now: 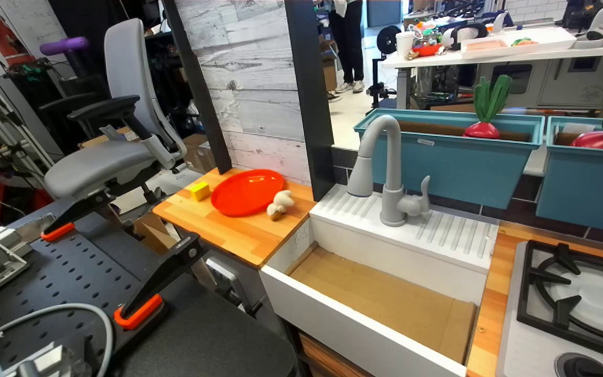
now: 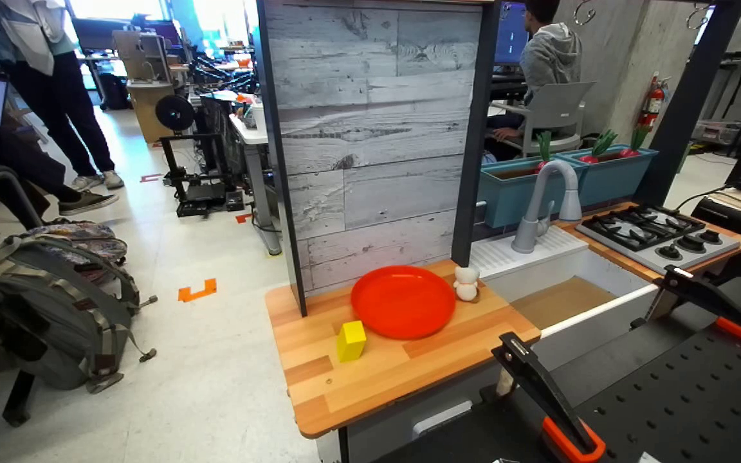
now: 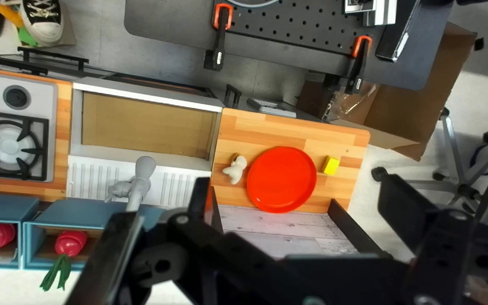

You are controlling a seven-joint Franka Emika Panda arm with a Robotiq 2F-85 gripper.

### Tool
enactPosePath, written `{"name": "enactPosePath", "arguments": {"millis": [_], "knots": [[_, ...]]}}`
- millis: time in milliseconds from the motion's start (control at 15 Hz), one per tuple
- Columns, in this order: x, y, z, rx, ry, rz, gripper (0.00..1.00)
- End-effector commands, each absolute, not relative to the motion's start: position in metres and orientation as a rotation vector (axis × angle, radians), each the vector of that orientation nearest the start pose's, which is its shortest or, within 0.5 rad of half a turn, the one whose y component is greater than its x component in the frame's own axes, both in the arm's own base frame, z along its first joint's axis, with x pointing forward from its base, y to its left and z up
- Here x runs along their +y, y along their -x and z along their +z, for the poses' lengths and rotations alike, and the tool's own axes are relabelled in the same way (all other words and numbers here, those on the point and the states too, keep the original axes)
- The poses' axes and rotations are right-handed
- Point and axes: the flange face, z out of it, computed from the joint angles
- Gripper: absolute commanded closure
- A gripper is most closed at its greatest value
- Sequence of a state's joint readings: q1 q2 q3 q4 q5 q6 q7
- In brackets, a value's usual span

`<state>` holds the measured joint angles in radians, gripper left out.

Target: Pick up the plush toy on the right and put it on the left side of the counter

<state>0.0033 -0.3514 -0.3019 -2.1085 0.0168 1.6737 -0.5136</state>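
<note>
One counter [image 3: 284, 133] bears one plush toy [image 3: 236, 169], one plate [image 3: 281, 179], one block [image 3: 331, 165]. The toy lies well below the spread claw [image 3: 296, 186].

A yellow block [image 2: 351, 341] stands beside a red plate [image 2: 402, 302], 2 planters [image 2: 621, 180] beyond.

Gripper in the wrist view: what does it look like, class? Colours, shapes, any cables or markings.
The gripper is mostly black, with two blocky fingers on chunky jointed links. Round grey bolt heads show at the joints. Near parts are blurred; no cable or lettering can be made out on it. I cannot pick out the arm for certain.
</note>
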Motion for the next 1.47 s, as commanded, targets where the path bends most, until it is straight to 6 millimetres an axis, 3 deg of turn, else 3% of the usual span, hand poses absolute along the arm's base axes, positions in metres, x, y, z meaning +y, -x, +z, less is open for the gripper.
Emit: {"name": "enactPosePath", "arguments": {"millis": [0,267,667,933,1000,1200,1400], "knots": [[-0.128,-0.440,0.521,-0.330,3.000,0.057,0.00],[-0.106,-0.461,0.481,-0.342,3.001,0.100,0.00],[-0.085,-0.490,0.393,-0.366,3.022,0.198,0.00],[-0.081,-0.507,0.342,-0.382,3.077,0.335,0.00],[-0.078,-0.496,0.354,-0.395,3.038,0.305,0.00],[-0.077,-0.502,0.334,-0.388,3.052,0.360,0.00],[-0.078,-0.505,0.337,-0.385,3.056,0.350,0.00]]}}
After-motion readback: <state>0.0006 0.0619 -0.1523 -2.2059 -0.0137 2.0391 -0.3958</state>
